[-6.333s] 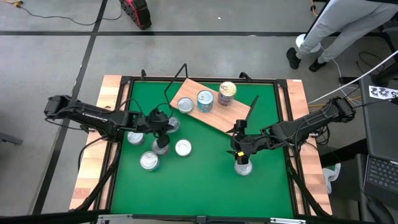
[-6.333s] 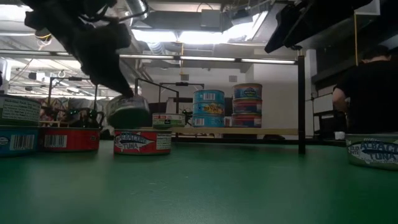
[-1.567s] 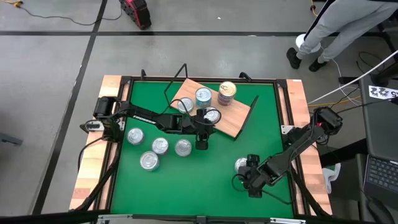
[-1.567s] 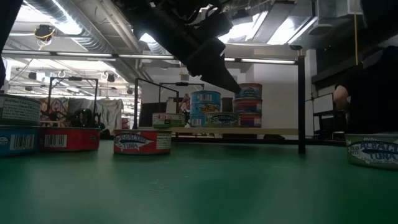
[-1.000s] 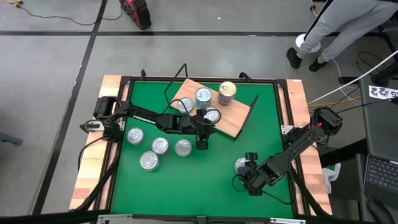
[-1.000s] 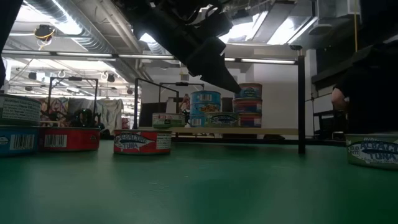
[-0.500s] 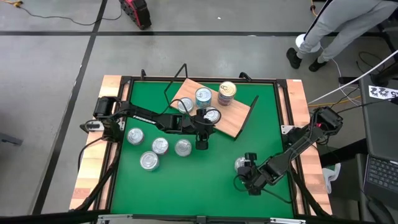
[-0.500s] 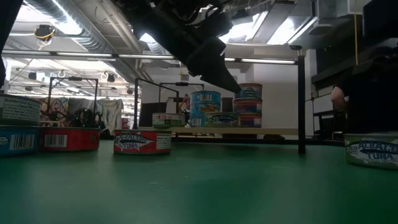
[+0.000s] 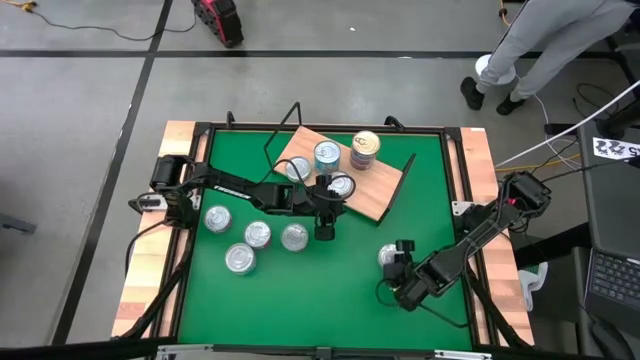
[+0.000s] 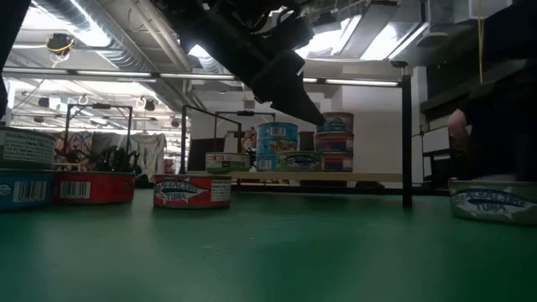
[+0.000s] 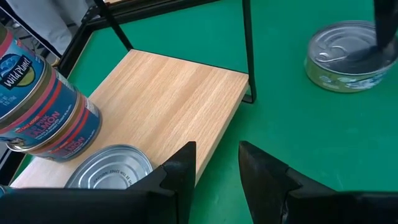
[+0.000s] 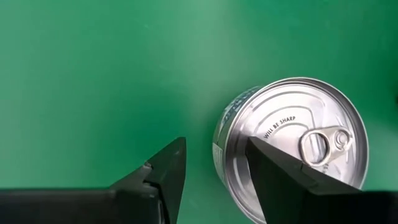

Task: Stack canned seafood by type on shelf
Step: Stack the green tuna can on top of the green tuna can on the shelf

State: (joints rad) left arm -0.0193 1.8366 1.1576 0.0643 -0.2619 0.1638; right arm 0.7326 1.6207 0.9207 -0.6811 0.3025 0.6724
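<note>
We centre the right gripper, its parted fingers grasping nothing, over the silver-lidded flat round tin at five o'clock; left gripper waits released.

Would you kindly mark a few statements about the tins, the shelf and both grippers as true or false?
1. A stack of tins stands on the shelf. True.
2. The right gripper holds a tin in the air. False: its fingers are open, and one tin stands on the mat beside them.
3. The left gripper is open beside the shelf's edge. True.
4. No tins remain on the mat. False: several do.
</note>
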